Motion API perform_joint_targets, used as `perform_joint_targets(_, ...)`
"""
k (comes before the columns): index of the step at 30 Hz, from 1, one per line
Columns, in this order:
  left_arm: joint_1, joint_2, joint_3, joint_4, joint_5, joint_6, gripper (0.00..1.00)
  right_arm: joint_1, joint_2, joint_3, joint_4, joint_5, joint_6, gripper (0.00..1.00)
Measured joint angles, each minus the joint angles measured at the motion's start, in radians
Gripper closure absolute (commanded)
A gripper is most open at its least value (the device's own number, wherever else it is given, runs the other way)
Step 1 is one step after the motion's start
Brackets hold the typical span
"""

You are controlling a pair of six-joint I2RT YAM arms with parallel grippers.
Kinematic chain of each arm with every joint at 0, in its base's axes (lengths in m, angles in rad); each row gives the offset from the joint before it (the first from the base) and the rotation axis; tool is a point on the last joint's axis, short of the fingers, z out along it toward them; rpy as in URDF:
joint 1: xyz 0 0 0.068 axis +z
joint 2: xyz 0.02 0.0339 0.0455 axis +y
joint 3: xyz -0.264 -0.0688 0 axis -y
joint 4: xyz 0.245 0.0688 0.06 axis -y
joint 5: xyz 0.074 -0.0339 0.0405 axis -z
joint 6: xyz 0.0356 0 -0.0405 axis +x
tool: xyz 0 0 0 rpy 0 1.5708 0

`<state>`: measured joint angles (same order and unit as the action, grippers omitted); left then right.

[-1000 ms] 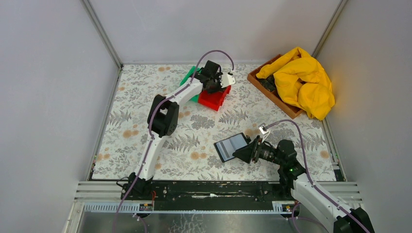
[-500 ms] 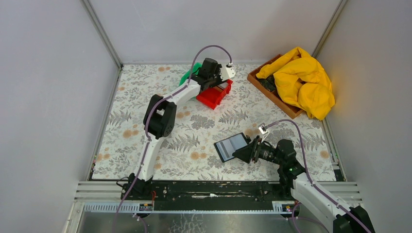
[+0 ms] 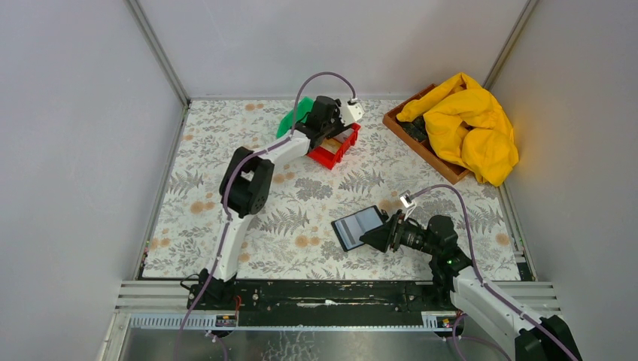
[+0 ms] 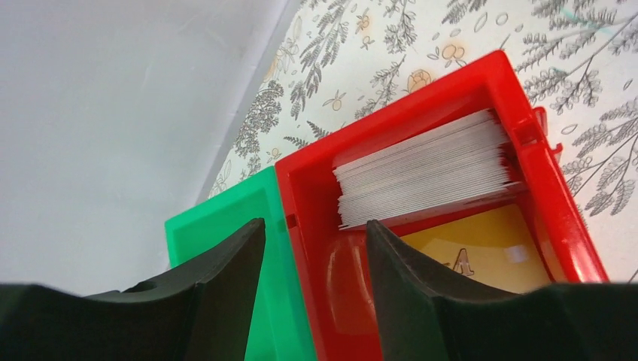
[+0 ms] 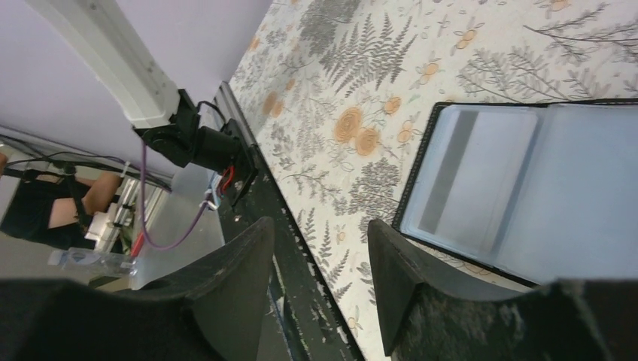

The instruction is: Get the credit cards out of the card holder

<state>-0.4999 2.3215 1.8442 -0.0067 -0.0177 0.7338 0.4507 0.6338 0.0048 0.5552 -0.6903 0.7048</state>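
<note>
The black card holder [image 3: 359, 227] lies open on the flowered table, its bluish-grey sleeves facing up. In the right wrist view, one sleeve of the card holder [image 5: 579, 195] holds a pale credit card [image 5: 466, 177] with a grey stripe. My right gripper [image 3: 374, 238] rests open at the holder's near right corner, empty [image 5: 320, 233]. My left gripper [image 3: 336, 129] hangs open and empty over the red bin [image 3: 325, 156]. Its fingers straddle [image 4: 316, 233] the wall between the red bin and the green bin. In the red bin [image 4: 444, 86] lie a stack of white cards [image 4: 425, 169] and a yellow card [image 4: 481, 252].
A green bin [image 3: 290, 120] sits against the red one on its far left side [image 4: 218, 233]. A wooden tray [image 3: 421, 147] with a yellow cloth [image 3: 470, 128] heaped over it stands at the back right. Grey walls close in three sides.
My left gripper has risen a little over the red bin, showing more of its inside, and its jaws have widened slightly. The right arm and the card holder have not moved.
</note>
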Motion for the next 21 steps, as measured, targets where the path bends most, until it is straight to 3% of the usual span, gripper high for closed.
perform_joint_targets(8,-0.010,-0.187,-0.171,0.153,-0.150,-0.172,0.33,0.002,0.108,0.076,-0.143,0.138,-0.126,0.43)
perform_joint_targets(15,-0.010,-0.552,-0.485,0.226,-0.238,-0.484,0.27,0.025,0.439,0.443,-0.216,0.391,-0.209,0.43)
perform_joint_targets(21,-0.031,-0.760,-0.764,0.242,-0.298,-0.658,0.24,0.053,0.730,0.767,-0.343,0.622,-0.234,0.43)
